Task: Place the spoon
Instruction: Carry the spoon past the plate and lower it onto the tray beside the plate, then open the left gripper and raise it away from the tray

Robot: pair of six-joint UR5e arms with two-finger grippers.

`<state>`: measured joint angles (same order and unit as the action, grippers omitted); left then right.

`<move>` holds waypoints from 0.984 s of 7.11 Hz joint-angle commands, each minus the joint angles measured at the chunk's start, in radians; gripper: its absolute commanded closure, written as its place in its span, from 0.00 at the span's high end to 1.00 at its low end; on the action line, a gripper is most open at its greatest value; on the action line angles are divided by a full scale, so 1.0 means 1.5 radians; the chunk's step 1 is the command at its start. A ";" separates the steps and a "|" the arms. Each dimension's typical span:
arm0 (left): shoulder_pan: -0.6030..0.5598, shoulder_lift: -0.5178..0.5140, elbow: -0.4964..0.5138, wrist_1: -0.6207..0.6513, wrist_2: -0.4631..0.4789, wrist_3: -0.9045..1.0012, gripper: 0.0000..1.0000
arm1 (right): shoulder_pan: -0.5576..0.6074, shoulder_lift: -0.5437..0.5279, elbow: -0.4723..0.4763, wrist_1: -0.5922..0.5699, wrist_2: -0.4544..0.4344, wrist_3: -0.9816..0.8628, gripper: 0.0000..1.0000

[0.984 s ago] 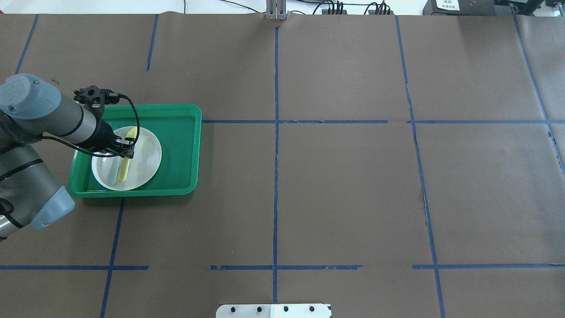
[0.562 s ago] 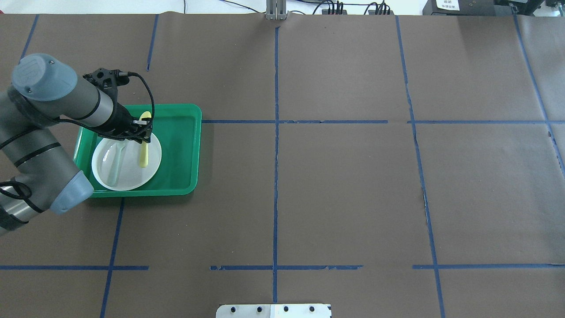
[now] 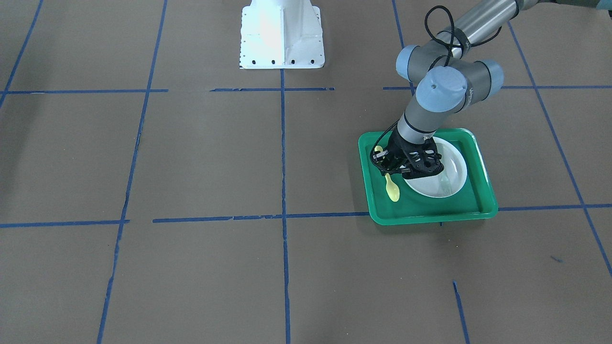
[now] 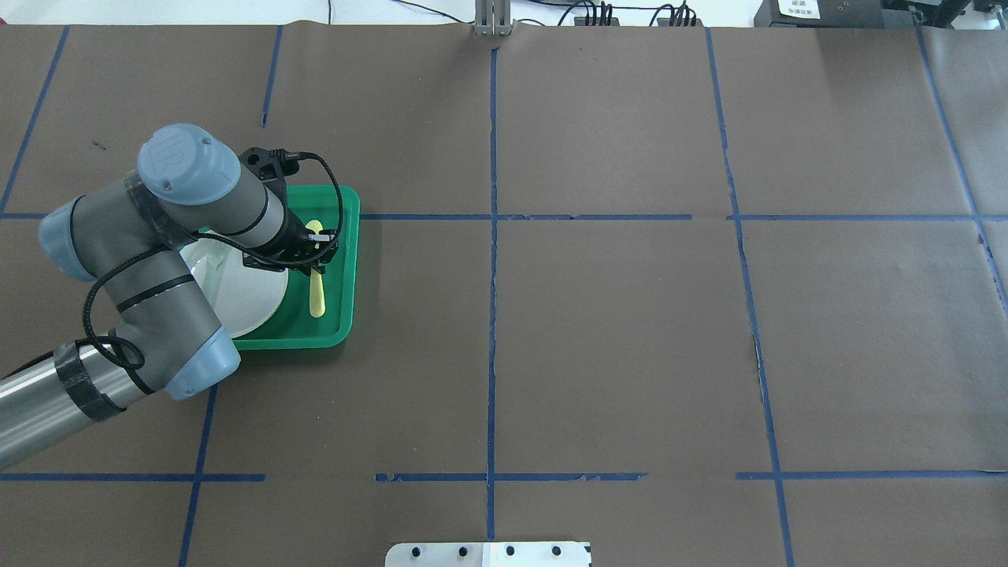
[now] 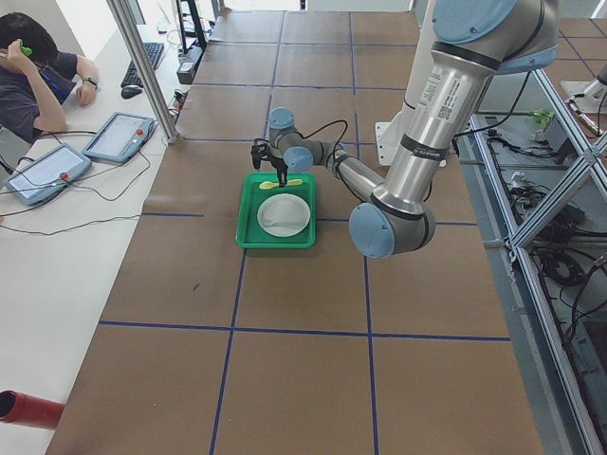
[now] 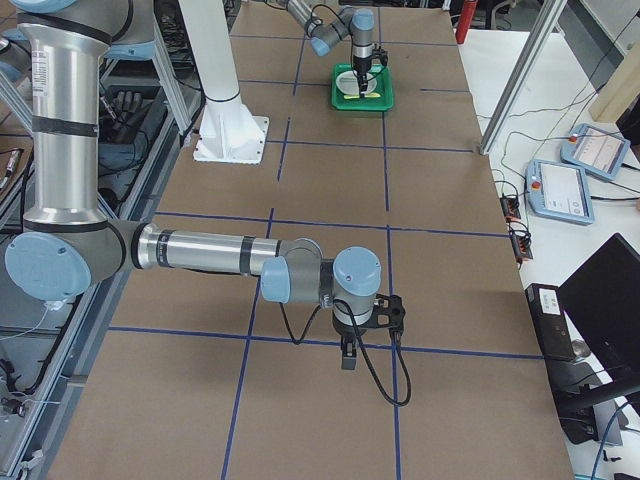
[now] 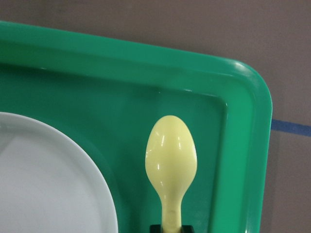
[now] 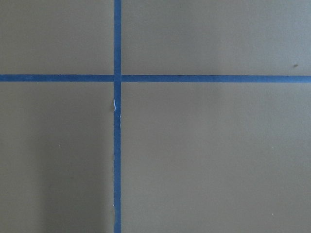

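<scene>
Pinched narrow with left tool [image 4: 315, 262] on neck of spoon [image 7: 171, 160]. Held above tray [image 4: 347, 272], in strip between plate [image 4: 252, 303] and tray's right rim, toward bench's left edge. Long axis from robot's edge to operators' edge, bowl ahead of fingers. Height above tray floor unclear. Left arm folded at elbow, wrist down, far nearer. Right tool [image 6: 347, 352] above bare bench near right edge; opening: cannot tell.

Silver-grey arm tubes [image 4: 35, 416], pale-blue joint caps [image 4: 187, 161], black left hand [image 4: 316, 261]
</scene>
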<state>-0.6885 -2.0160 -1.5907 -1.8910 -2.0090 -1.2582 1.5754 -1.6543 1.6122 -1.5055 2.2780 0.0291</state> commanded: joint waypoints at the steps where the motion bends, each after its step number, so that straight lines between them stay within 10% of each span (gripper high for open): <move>1: 0.011 0.000 0.002 0.000 0.008 0.000 0.58 | 0.000 0.000 0.000 -0.001 0.000 0.000 1.00; 3: 0.008 0.003 -0.004 0.004 0.023 0.004 0.99 | 0.000 -0.001 0.000 0.000 0.000 0.000 1.00; 7: -0.111 0.035 -0.157 0.182 0.003 0.218 1.00 | 0.000 0.000 0.000 0.000 0.000 0.000 1.00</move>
<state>-0.7767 -1.9886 -1.7263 -1.7597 -1.9907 -1.0731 1.5754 -1.6545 1.6122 -1.5048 2.2780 0.0291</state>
